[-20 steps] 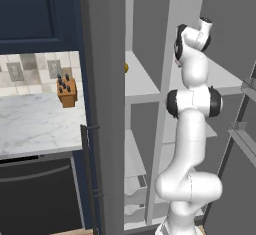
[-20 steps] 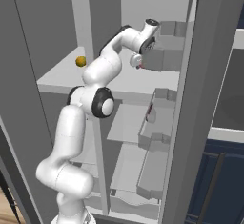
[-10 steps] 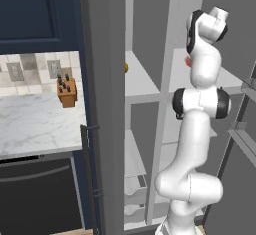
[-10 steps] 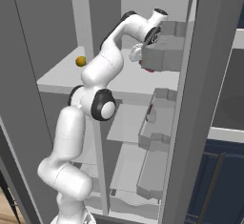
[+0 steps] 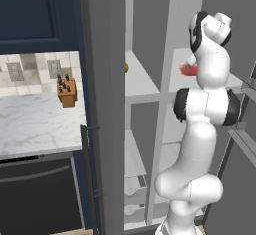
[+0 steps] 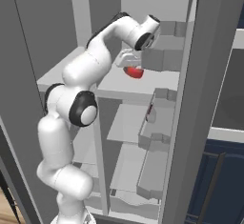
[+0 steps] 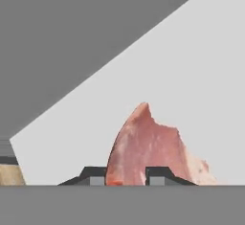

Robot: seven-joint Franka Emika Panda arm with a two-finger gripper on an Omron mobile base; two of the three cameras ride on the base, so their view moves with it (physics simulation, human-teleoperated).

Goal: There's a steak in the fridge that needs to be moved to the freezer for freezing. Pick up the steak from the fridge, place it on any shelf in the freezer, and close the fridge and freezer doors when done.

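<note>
My two-finger gripper [image 7: 125, 177] pinches the flat pink-red raw steak [image 7: 148, 151] between its dark tips, over the wide white fridge shelf [image 6: 143, 86], right of the narrower freezer section [image 5: 140, 74].

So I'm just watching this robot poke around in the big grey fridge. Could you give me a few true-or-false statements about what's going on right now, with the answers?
1. The hand is closed on the steak. True.
2. The steak is in the narrow freezer section. False: it is over a wide white shelf of the fridge.
3. Both doors are shut. False: the fridge and freezer doors stand open, showing the shelves.
4. A small yellow fruit sits on a shelf left of the arm, seen from the left base view. True.
5. A knife block stands on the marble counter. True.
</note>
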